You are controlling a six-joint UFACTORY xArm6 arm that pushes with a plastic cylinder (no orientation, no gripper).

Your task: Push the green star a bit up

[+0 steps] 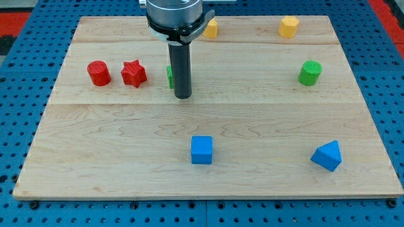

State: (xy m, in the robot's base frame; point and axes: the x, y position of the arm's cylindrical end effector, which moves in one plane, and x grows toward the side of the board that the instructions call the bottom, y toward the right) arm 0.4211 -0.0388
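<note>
Eight blocks sit on the wooden board point(95, 164), and I take them from the view's bottom upward. Nearest are a blue cube point(202, 150) at about six o'clock from board centre and a blue wedge-like block point(327, 156) out toward four o'clock, both well apart from the action and no obstacle to it.

Farther up, along the middle band, a red cylinder point(98, 73) and a red star point(134, 73) stand just beside each other at about ten o'clock, and a green cylinder point(310, 72) sits at two o'clock. Between them my tip point(182, 96) rests on the board. It has no jaws to open or close; it is a plain rod, and it holds nothing. The green star point(170, 76) is almost wholly hidden behind the rod, only a green sliver showing at its left edge, at roughly eleven o'clock from my tip and apparently touching or nearly touching the shaft; I cannot tell which.

My tip seems placed on the star's lower side so that a stroke toward twelve o'clock would carry it upward. Since the star lies slightly left of the rod's line, it could slip off leftward toward the red star.

Farthest, near the top edge, are two yellow blocks: one point(211, 28) partly hidden by the arm's housing, the other point(289, 26) at one o'clock.
</note>
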